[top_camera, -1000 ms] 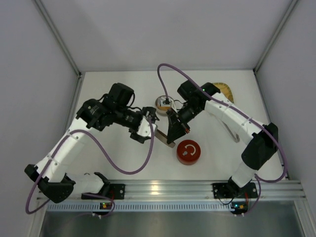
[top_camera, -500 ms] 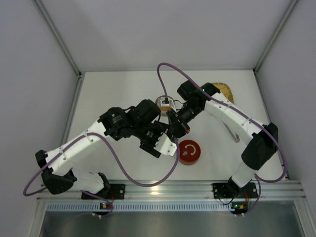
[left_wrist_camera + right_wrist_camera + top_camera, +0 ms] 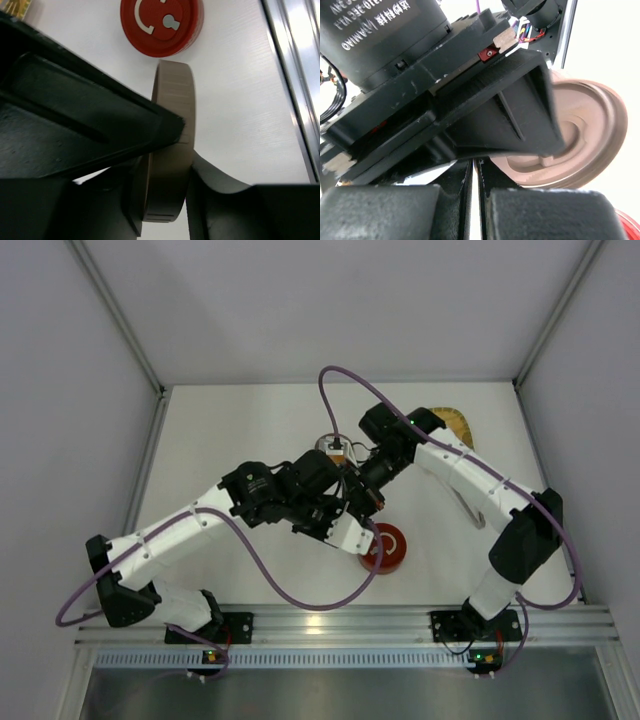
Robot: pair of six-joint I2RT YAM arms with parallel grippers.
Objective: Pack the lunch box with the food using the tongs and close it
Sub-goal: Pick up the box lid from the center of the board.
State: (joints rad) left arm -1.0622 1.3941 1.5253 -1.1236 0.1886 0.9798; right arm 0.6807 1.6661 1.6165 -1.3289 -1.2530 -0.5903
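Observation:
A tan round lid (image 3: 172, 100) is held on edge well above the table by my right gripper, and my left gripper (image 3: 167, 197) is closing on it, one finger at each flat face. In the right wrist view the same tan lid (image 3: 590, 125) shows behind the left gripper's black body. My left gripper (image 3: 352, 530) reaches in beside my right gripper (image 3: 362, 502). The right gripper (image 3: 476, 170) is shut, with only a slit of light between its fingers, and holds the lid by its rim. The small round lunch box (image 3: 327, 445) peeks out behind the arms. The tongs show partly behind the right arm, and the food is hidden.
A red round disc (image 3: 383, 547) with a white mark lies flat just near of the grippers; it appears again as the red disc (image 3: 161, 25) beyond the lid. A yellow woven tray (image 3: 458, 423) sits at the back right, behind the right arm. The metal rail (image 3: 330, 620) runs along the near edge.
My left arm swung right from the table's left-centre to the right gripper and began to close its jaws onto the tan lid. The right arm stayed in place.

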